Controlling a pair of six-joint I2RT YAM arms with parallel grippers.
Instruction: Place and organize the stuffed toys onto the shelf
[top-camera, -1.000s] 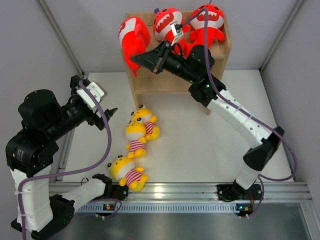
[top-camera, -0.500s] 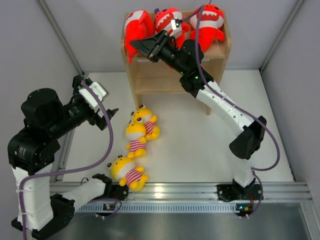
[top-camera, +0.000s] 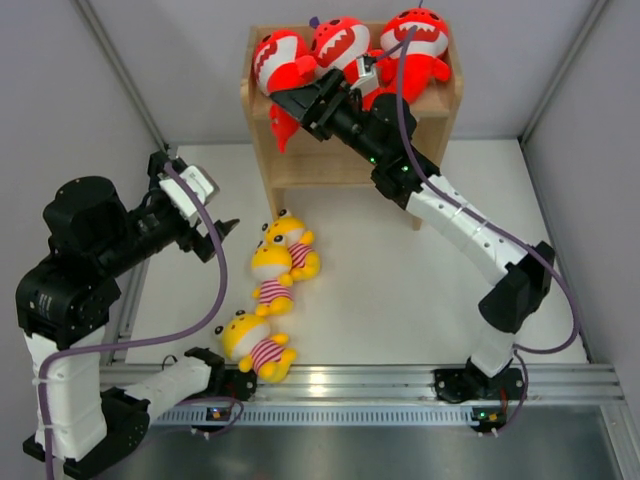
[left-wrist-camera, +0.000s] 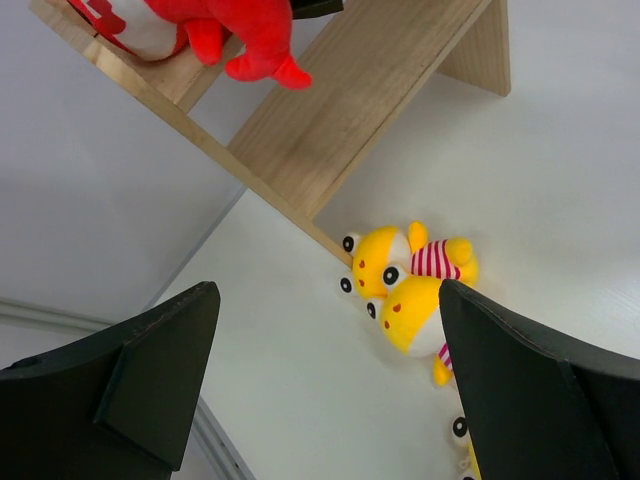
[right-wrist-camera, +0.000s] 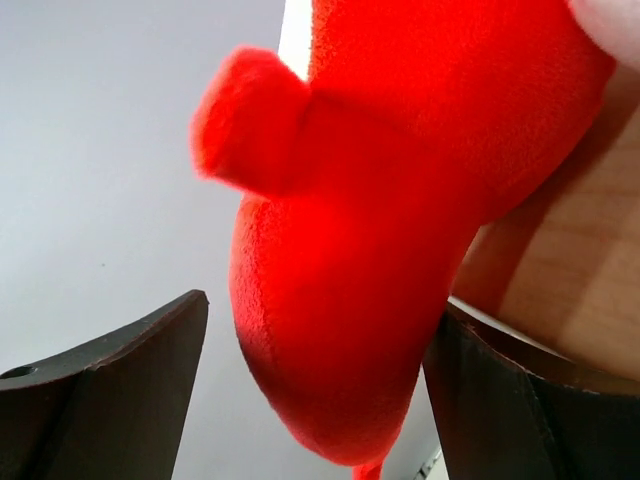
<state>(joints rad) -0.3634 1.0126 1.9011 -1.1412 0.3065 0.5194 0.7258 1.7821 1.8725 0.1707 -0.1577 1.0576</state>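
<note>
a second ago the left red shark (top-camera: 279, 58) hung off the left end of the shelf (top-camera: 320, 165); half a second ago it lay on its side on the top board. now it sits up there with its white toothy mouth turned upward, next to the middle red shark (top-camera: 338, 42), and its tail droops over the front edge. my right gripper (top-camera: 288, 102) has stayed at that corner. its fingers are spread, with the shark's red body filling the space between them in the wrist view, and a gap shows on the left-finger side. the right red shark (top-camera: 420, 40) sits at the far end, behind my right arm's cable. my left gripper (top-camera: 220, 238) has not moved; it hangs spread and empty over the white table (top-camera: 400, 280). the three yellow striped toys (top-camera: 291, 240) (top-camera: 271, 275) (top-camera: 252, 345) lie where they were, in a loose line on the table in front of the shelf, the first two touching.
</note>
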